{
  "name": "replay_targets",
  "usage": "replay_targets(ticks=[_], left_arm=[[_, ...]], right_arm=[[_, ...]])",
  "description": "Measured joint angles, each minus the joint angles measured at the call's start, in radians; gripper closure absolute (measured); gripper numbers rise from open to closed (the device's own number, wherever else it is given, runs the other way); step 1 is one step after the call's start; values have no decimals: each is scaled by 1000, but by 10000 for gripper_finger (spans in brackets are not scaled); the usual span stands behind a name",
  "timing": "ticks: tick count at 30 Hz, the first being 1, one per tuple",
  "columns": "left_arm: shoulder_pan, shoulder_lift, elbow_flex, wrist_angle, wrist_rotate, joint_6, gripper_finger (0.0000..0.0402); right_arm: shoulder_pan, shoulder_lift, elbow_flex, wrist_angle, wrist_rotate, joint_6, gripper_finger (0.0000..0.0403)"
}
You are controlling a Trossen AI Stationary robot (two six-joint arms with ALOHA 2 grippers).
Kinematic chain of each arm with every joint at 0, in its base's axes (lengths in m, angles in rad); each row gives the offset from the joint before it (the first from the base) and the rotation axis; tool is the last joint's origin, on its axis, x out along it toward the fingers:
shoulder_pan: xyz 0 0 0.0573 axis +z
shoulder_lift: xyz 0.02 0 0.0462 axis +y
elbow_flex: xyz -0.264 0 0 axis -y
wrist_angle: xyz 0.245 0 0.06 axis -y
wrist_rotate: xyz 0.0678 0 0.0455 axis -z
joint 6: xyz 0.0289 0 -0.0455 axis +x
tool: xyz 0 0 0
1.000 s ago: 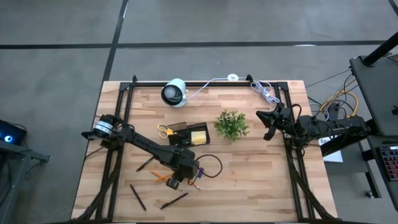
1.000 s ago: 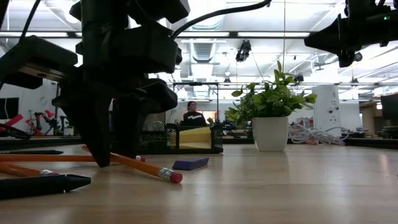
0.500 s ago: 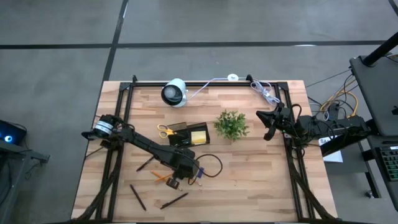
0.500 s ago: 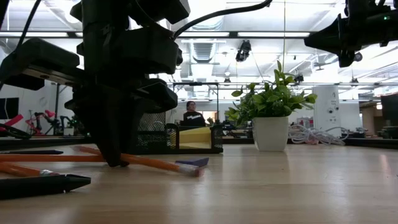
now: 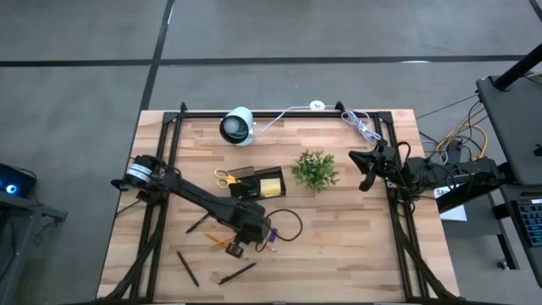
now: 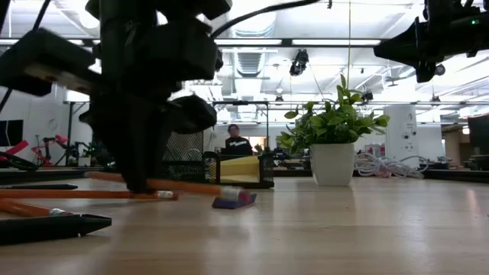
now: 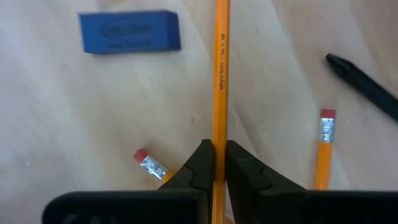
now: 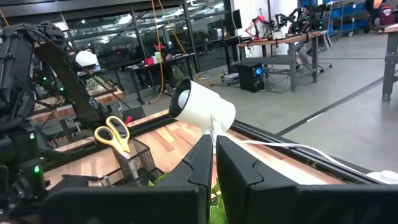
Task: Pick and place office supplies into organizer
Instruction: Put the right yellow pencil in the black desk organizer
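The organizer (image 5: 254, 183) sits mid-table, left of the plant (image 5: 315, 169), camera (image 5: 237, 126) behind.

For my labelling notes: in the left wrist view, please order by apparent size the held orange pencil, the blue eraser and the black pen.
1. Held orange pencil, longest, clamped in the left gripper.
2. Blue eraser.
3. Black pen, cut by the picture's edge, so its rank against the eraser is unsure.

Pen (image 7: 365, 87) cut off at edge

The left gripper (image 7: 216, 163) has raised the clamped pencil (image 7: 220, 74) off the table; its eraser end swung toward the blue eraser (image 6: 231, 200)
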Motion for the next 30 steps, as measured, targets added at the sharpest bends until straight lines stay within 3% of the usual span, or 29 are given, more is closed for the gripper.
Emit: replay_targets(ticks=[13,23,30], left_arm=[[34,-136,-3,35,-66,-189,395],[78,-252,-43,214,-301,-419,395],[105,-344,-122,348,-499,-455,395]], right_arm=[[0,0,0,0,0,3,390],[0,-1,0,2,-2,4,390],[0,-2,0,4,-2,5,390]])
